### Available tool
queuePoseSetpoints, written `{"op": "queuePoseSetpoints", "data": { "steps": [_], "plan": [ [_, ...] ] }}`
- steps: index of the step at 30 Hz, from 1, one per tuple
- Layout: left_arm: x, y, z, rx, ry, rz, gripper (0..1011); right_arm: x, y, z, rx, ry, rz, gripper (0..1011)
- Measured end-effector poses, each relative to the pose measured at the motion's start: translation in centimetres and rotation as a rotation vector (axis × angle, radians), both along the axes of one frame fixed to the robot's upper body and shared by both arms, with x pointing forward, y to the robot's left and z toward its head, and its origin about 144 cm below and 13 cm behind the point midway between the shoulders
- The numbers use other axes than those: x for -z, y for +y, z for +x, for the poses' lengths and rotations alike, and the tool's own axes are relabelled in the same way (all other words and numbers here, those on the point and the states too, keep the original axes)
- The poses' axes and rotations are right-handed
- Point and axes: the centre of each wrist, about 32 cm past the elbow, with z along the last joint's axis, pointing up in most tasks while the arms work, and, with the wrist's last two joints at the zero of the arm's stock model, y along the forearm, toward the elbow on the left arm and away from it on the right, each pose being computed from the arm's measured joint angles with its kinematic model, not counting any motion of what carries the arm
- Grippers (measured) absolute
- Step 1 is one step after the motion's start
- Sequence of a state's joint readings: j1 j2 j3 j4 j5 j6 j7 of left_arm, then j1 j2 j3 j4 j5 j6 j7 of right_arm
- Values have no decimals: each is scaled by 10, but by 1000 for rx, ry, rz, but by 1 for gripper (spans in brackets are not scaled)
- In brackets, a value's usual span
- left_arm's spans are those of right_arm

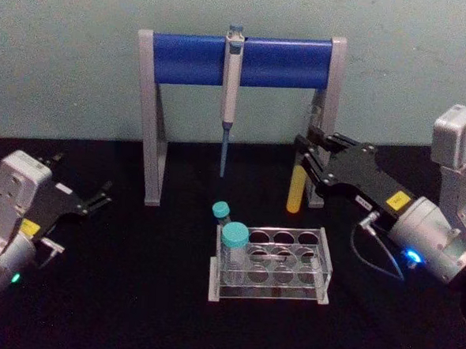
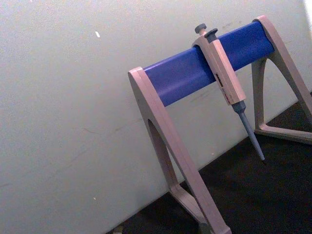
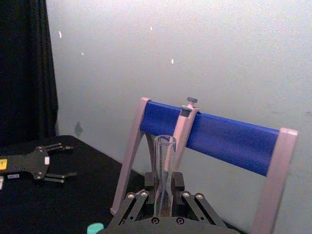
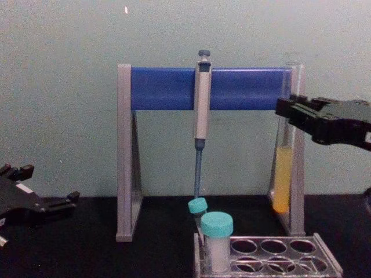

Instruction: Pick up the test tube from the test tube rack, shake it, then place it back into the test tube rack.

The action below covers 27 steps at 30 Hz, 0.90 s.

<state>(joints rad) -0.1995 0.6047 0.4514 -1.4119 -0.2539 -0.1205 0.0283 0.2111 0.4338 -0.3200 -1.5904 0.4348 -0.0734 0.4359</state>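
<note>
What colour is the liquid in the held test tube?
Yellow-orange, low in the test tube; clearest in the chest view.

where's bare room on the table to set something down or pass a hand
Free: the table between the left gripper and the test tube rack, and the strip in front of the rack. Its right holes are empty. Crowded: its left end with two teal-capped tubes, and the right leg of the pipette stand, where the right gripper holds the test tube.
</note>
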Motion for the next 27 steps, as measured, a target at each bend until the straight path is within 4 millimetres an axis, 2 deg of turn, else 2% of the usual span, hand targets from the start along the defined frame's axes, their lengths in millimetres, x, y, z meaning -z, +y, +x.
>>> {"op": "queuePoseSetpoints", "data": {
  "steps": [13,20,27],
  "plan": [
    [0,0,0,0,0,0,1001,0,-13,-33,11,20,-5,229],
    [0,0,0,0,0,0,1001,1,-6,-44,-43,38,-6,229],
    [0,0,0,0,0,0,1001,1,6,-41,-105,40,8,229]
  ]
}}
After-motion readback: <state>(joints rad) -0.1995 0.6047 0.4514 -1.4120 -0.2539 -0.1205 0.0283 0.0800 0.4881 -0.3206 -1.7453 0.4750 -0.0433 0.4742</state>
